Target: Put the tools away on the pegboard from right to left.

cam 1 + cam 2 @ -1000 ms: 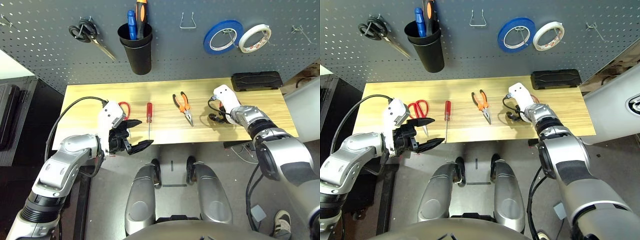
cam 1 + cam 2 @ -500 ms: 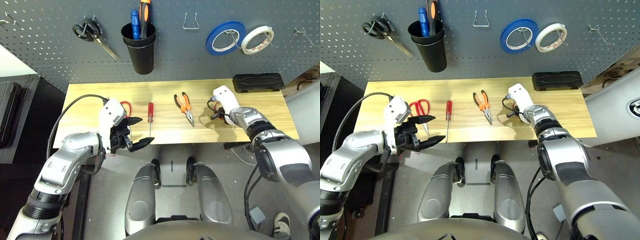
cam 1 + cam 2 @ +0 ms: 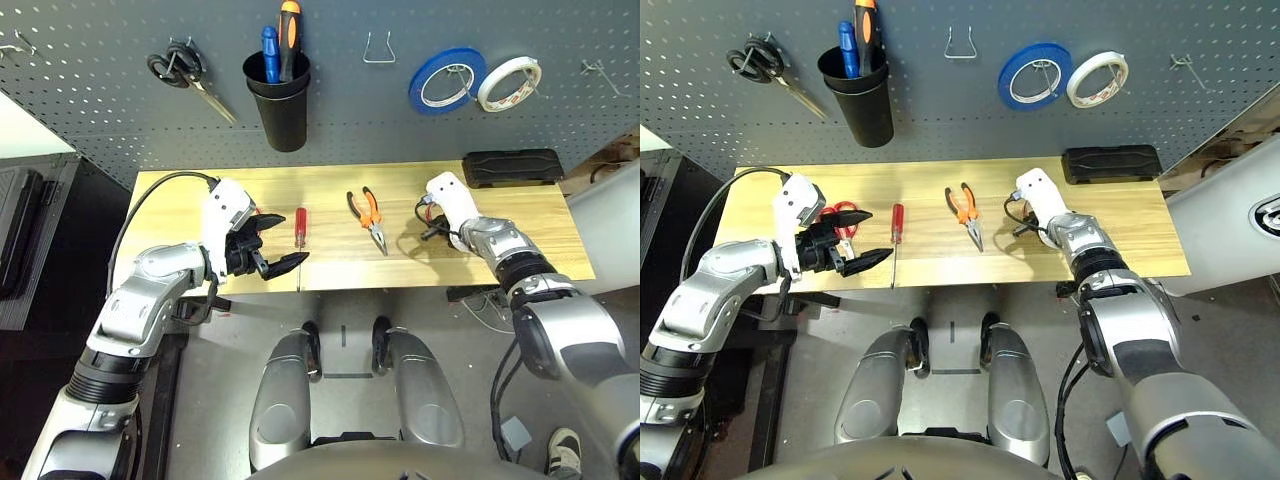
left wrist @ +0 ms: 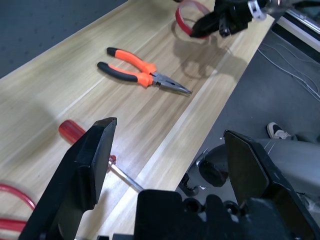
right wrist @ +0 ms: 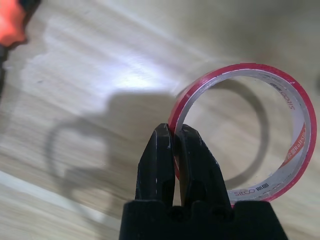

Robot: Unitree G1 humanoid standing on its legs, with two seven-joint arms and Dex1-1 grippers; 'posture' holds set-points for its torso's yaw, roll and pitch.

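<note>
From the head camera we see a wooden table [image 3: 530, 215] with a dark grey pegboard [image 3: 100, 90] rising behind it. Our right gripper [image 3: 428, 236] is low over the right part of the table, and from here we cannot quite make out what it has. To its left lie the orange-and-black pliers [image 3: 367, 215], then the red screwdriver [image 3: 298, 232] further left. Our left gripper [image 3: 272, 240] is just left of the screwdriver with its two black fingers spread wide and nothing between them. The red-handled scissors [image 3: 843, 216] peek out right behind it. Up on the pegboard hang black scissors [image 3: 185, 75], a black cup [image 3: 279, 100] with tools standing in it, a bare metal hook [image 3: 377, 48], a blue tape roll [image 3: 446, 78] and a white tape roll [image 3: 509, 82]. In the left wrist view the left fingers [image 4: 87, 172] stand far apart, the screwdriver passes just beyond them, the pliers lie further off, and past those the right gripper holds up the red tape ring [image 4: 189, 19]. In the right wrist view the two fingers [image 5: 162, 165] are pressed together on the thin wall of the red tape ring [image 5: 292, 150], one finger outside and one inside, with the ring held roughly flat just above the wood.
</note>
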